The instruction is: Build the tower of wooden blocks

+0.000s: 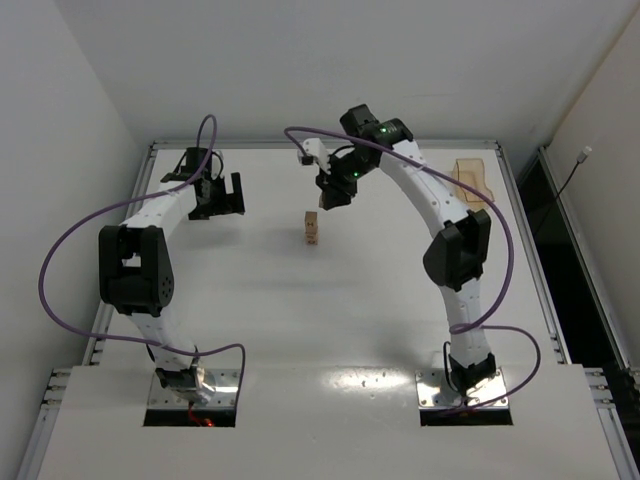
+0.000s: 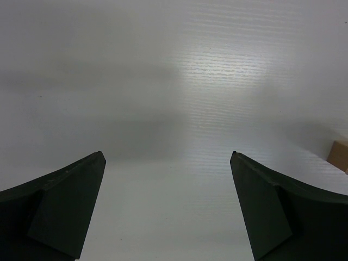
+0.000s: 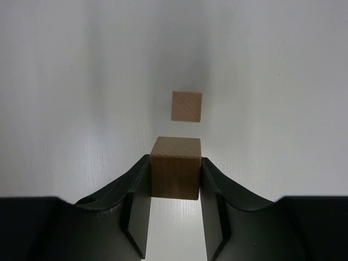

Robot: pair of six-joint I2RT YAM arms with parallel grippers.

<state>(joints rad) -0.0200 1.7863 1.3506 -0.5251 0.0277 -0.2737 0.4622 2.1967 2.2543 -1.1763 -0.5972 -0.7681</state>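
Note:
The tower (image 1: 312,228), a narrow column of stacked tan wood cubes, stands in the middle of the table's far half. My right gripper (image 1: 333,192) hovers just behind and to the right of it. In the right wrist view the right gripper (image 3: 175,162) is shut on a wood block (image 3: 175,174), held above the table. The tower's top face (image 3: 186,106) shows just ahead of it. My left gripper (image 1: 226,195) is open and empty, off to the left of the tower. Its fingers (image 2: 65,201) stand wide apart over bare table, and a tan block edge (image 2: 339,156) shows at the right border.
A translucent orange tray (image 1: 472,182) lies at the far right of the table. Purple cables loop from both arms. The table's raised rim (image 1: 330,145) runs along the back edge.

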